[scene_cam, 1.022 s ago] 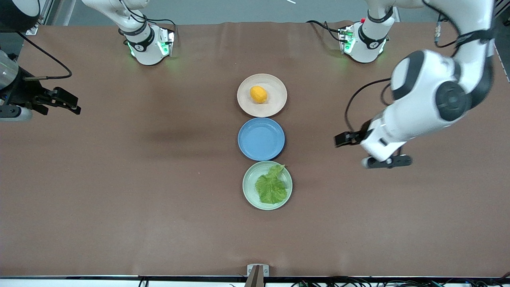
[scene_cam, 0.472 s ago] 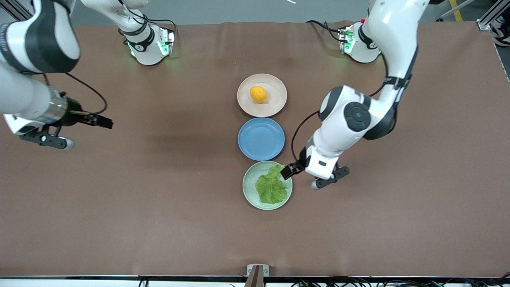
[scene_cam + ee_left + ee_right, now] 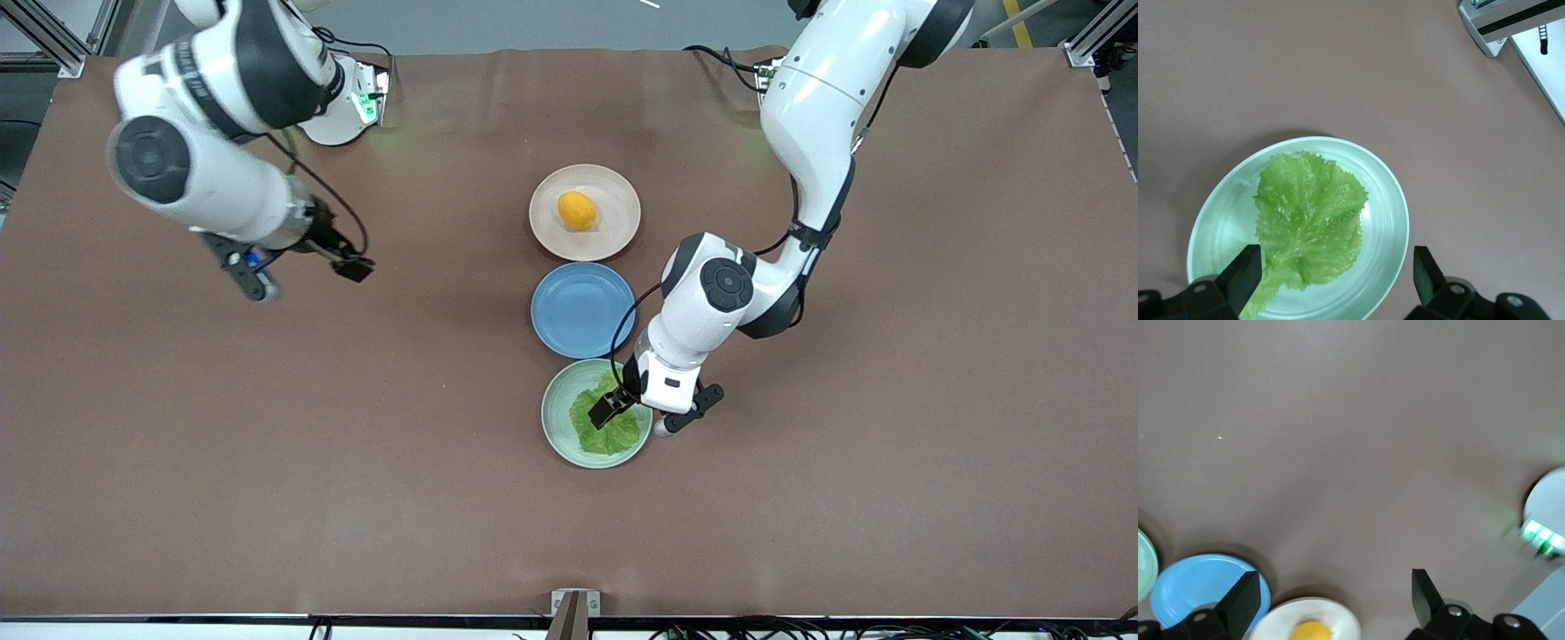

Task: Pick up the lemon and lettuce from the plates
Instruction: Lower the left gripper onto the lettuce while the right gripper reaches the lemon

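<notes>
The lemon (image 3: 577, 211) lies on the beige-pink plate (image 3: 622, 233), the plate closest to the robots' bases. The lettuce (image 3: 607, 428) lies flat in the mint green plate (image 3: 556, 418), the plate nearest the front camera. My left gripper (image 3: 618, 404) hangs open just over the lettuce. In the left wrist view the gripper (image 3: 1335, 277) is above the plate with its left finger overlapping the leaf's (image 3: 1308, 217) stem end, holding nothing. My right gripper (image 3: 348, 265) is open and empty over bare table toward the right arm's end. In the right wrist view the gripper (image 3: 1335, 600) faces the lemon (image 3: 1310, 631).
A blue plate (image 3: 582, 309) sits between the two task plates, empty; it also shows in the right wrist view (image 3: 1198, 583). The brown table mat (image 3: 356, 462) spreads wide around the row of plates. A metal bracket (image 3: 573, 604) sits at the table's front edge.
Both arms swung in toward the plates. The left gripper moved from beside the mint plate to over the lettuce. The right gripper moved from the table's end toward the lemon plate.
</notes>
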